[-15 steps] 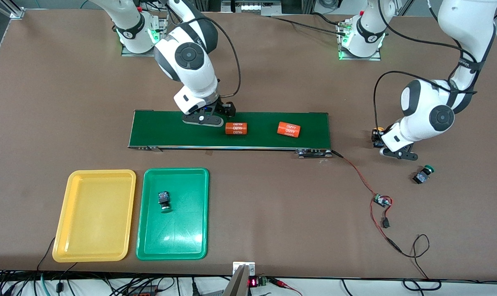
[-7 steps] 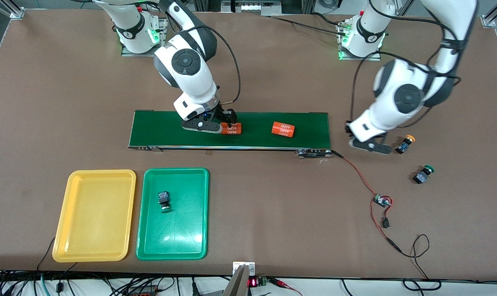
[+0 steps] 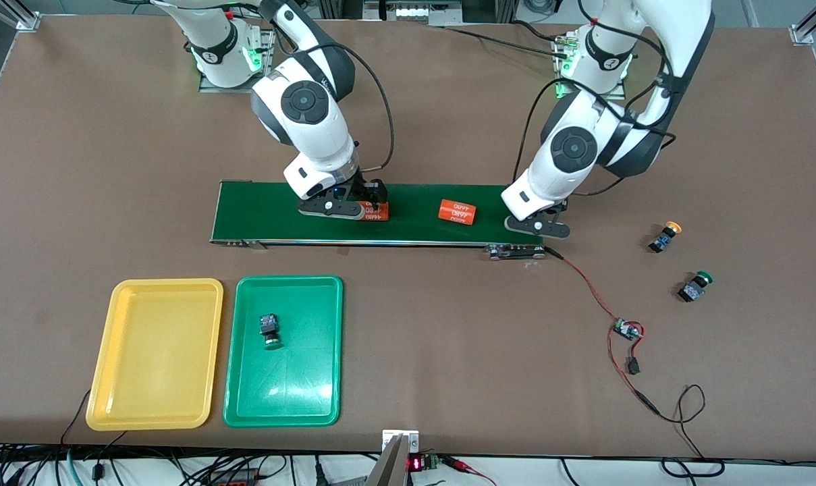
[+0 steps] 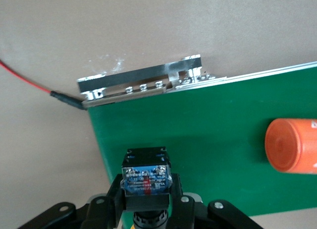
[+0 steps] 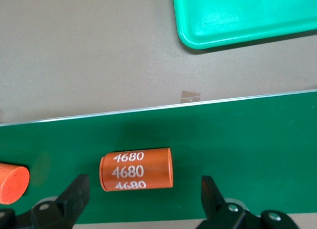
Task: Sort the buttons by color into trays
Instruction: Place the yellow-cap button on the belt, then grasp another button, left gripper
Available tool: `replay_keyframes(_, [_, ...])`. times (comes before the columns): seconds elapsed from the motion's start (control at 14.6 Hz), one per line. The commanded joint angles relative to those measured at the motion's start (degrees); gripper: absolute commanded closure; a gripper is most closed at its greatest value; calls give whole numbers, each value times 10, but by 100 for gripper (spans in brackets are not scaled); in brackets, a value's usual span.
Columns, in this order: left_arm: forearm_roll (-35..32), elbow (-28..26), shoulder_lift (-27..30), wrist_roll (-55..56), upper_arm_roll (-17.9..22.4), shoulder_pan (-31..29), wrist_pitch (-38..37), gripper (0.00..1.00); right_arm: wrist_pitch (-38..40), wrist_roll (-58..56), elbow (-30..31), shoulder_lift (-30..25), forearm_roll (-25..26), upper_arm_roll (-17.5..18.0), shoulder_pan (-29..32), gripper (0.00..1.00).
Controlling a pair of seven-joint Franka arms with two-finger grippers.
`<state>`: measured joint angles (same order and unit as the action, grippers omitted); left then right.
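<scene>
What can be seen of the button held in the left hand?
The button has a black body with a blue labelled end bearing a red mark, facing the wrist camera; its cap is hidden, so its colour cannot be told. The left hand is shut on it, one finger on each side. It hangs over the green conveyor belt at the left arm's end, near the metal end bracket, apart from the orange cylinder.
</scene>
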<state>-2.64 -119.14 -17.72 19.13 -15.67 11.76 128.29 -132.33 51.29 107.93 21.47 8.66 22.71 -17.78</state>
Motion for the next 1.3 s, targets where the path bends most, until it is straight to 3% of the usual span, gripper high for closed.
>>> replay_keyframes(0.0, [13,24,-28,4,4,6,25,100,14,-11,-9,-1,14,2,6,0])
replay_keyframes(0.07, [14,25,-30,6,4,6,31,98,14,-10,-9,-1,15,2,6,0])
replay_keyframes(0.14, [17,29,-30,5,4,7,31,64,14,-10,-9,-1,15,2,6,0])
replay_keyframes(0.21, [31,36,-27,4,4,7,31,5,14,-9,-9,-1,15,2,6,0])
replay_keyframes(0.27, [39,35,-12,-2,4,3,23,0,14,-9,-9,-1,15,0,6,0])
replay_keyframes(0.48, [40,28,43,-4,5,-45,-54,0,14,-9,-9,-1,15,-3,6,0])
replay_keyframes(0.69, [40,19,60,-35,5,-98,-121,0,14,-8,-9,-1,21,-3,6,0])
replay_keyframes(1.03, [29,1,25,-173,6,-251,-103,0,14,-8,-9,-1,21,-3,6,0])
replay_keyframes(1.23, [-35,0,-19,-294,6,-320,-60,0,15,-9,-9,-1,22,-3,6,0])
